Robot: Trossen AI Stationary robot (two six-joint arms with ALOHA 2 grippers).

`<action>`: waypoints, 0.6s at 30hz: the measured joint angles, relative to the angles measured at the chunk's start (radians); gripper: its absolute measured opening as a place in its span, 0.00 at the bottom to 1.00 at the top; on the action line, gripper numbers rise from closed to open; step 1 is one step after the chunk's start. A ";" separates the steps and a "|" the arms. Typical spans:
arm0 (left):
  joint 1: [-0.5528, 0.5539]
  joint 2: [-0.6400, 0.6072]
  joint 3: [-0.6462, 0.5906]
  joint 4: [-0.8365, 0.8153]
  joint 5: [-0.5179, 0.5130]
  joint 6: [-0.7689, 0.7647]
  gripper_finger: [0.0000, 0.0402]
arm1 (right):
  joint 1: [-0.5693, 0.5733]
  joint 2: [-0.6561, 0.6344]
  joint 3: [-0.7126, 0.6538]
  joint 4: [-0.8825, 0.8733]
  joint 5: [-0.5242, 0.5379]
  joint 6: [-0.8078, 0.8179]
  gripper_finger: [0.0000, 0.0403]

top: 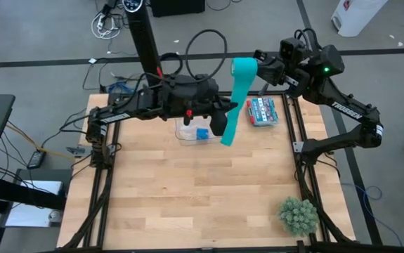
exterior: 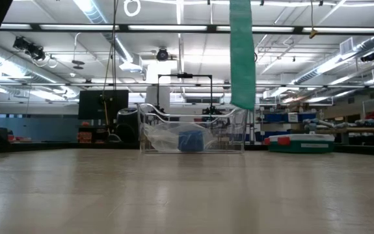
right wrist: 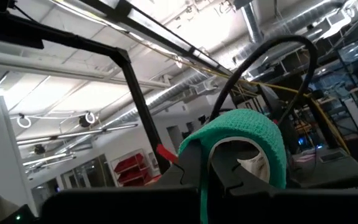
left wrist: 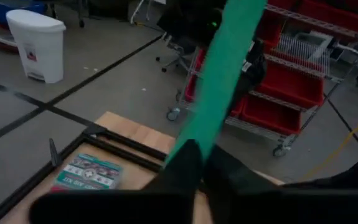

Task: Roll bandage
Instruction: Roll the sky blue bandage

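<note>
Tabletop [top: 187, 197] mostly bare. Bandage [top: 237, 98] hangs as a long teal ribbon above it; its top end is cut off in low view. Right hand [top: 258, 69] clamps the upper end, wound in a roll at its fingertips. Left hand [top: 220, 125] pinches the lower stretch, fingertips partly hidden.

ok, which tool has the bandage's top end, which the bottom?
Right tool has the top of the bandage, wound in a roll at its fingertips. Left tool pinches the low end above the table.
</note>
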 joint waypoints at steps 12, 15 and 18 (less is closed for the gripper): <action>-0.008 -0.096 0.001 0.148 0.098 0.031 0.01 | -0.121 -0.002 0.000 -0.212 -0.152 -0.207 0.00; -0.014 -0.119 0.000 0.167 0.101 0.028 0.01 | -0.167 -0.002 0.000 -0.319 -0.176 -0.334 0.00; -0.016 -0.144 0.000 0.190 0.098 0.026 0.00 | -0.200 -0.001 0.000 -0.387 -0.189 -0.431 0.00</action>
